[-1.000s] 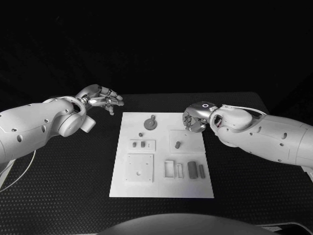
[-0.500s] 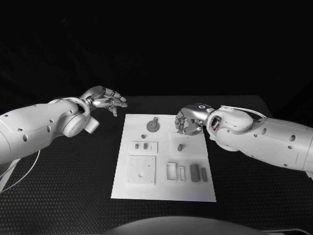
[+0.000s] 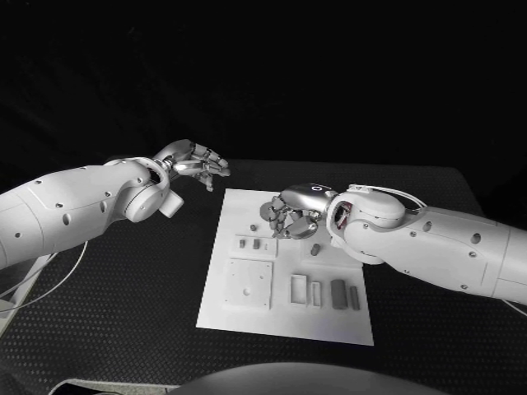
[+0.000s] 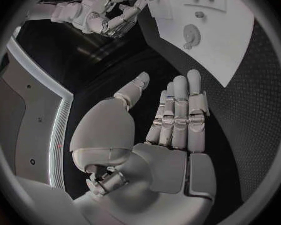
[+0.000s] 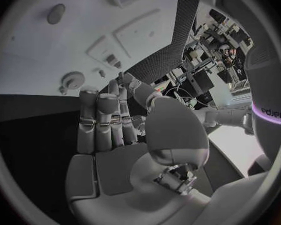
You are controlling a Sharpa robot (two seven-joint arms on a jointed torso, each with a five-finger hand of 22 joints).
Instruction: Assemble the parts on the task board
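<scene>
The task board (image 3: 285, 306) lay mid-bench; your right hand (image 3: 290, 216), fingers spread and grasping nothing, risked knocking the round part (image 4: 190, 34); left hand (image 3: 195, 160) likewise released.

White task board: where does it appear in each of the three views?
Head view: the white rectangular task board lies mid-table, between the arms.
Left wrist view: the board lies beyond the left hand's fingers.
Right wrist view: beyond the right hand's fingers.
Shared landmark: its raised block bearing two small dark parts.
</scene>
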